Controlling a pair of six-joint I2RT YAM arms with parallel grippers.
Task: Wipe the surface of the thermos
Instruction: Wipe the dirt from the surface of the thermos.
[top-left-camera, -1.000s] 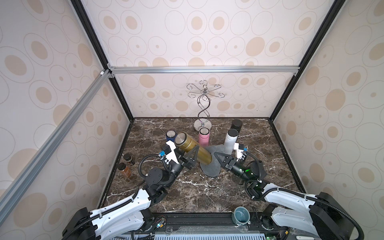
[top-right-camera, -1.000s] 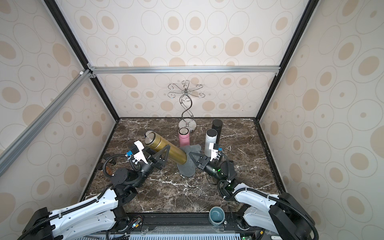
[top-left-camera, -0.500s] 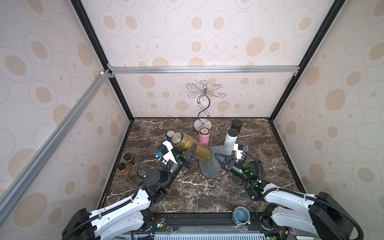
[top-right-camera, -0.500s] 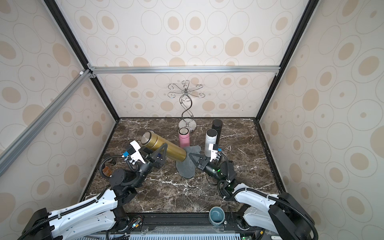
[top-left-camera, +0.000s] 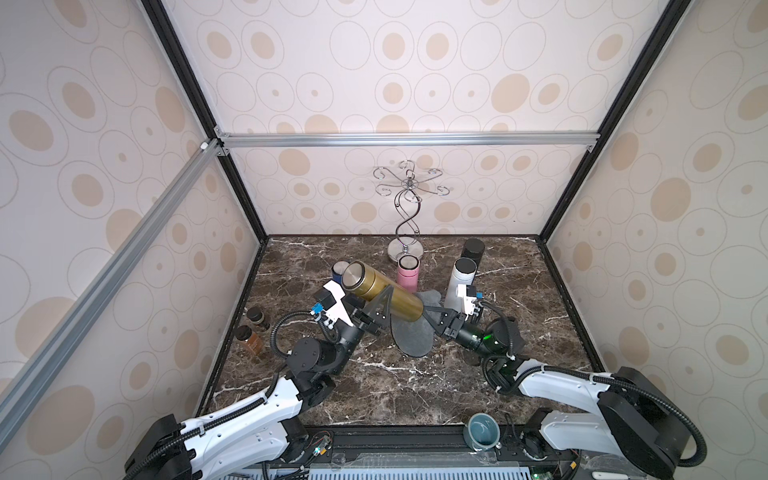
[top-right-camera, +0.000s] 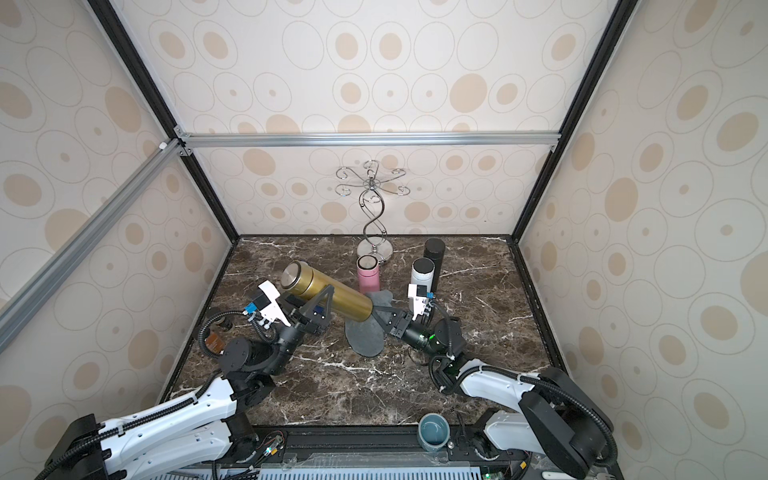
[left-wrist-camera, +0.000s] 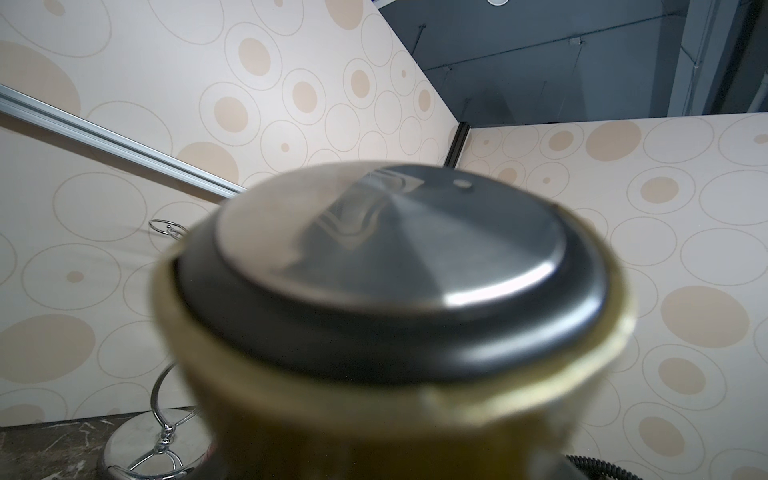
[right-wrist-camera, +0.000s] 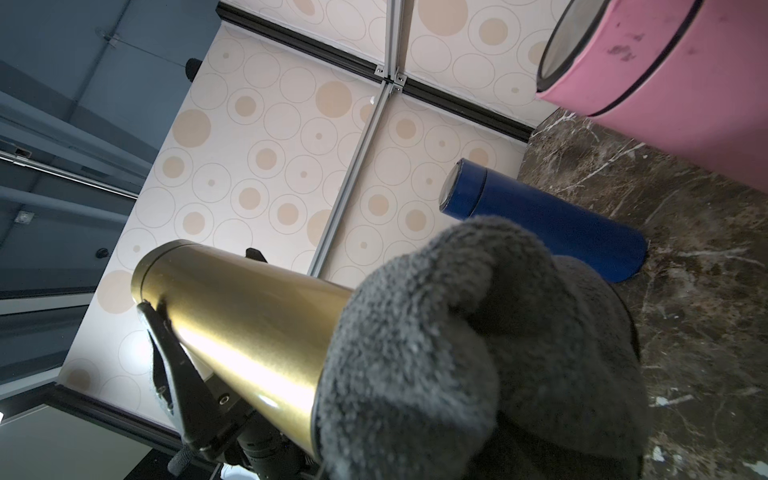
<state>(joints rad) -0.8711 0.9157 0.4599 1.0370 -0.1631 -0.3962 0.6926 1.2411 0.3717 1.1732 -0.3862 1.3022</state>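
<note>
Gold thermos (top-left-camera: 384, 291): a smooth, brass-coloured metal cylinder. Its flat brushed-steel lid (left-wrist-camera: 390, 266) sits in a dark ring. It is held off the desk (top-left-camera: 374, 395) near the centre and tilted, with the lid end raised toward 10 o'clock and the base toward 4 o'clock.
Left gripper (top-left-camera: 383, 300): clamped round the middle of the gold thermos, with a black triangular finger crossing the body. The arm reaches in from 7 o'clock with its wrist bent upward.
Right gripper (top-left-camera: 430, 312): closed on the grey cloth (top-left-camera: 411, 336) at the thermos base. The arm comes in low from 5 o'clock and points toward 10 o'clock.
Grey cloth: thick, fuzzy dark pile, bunched over the base end of the gold thermos and touching it. The rest hangs as a rounded flap. Whether the flap reaches the desk cannot be told.
Desk: polished dark brown marble with white veins.
Other flasks: all upright. The pink flask (top-left-camera: 407, 276) is just beside the gold thermos at 12 o'clock. The white flask (top-left-camera: 461, 276) with a black lid is at 2 o'clock. The blue flask (right-wrist-camera: 540, 224) is at 11 o'clock.
Chrome stand (top-left-camera: 407, 208): an S-curved wire stem with curled hooks on a round base, at the 12 o'clock edge of the desk.
</note>
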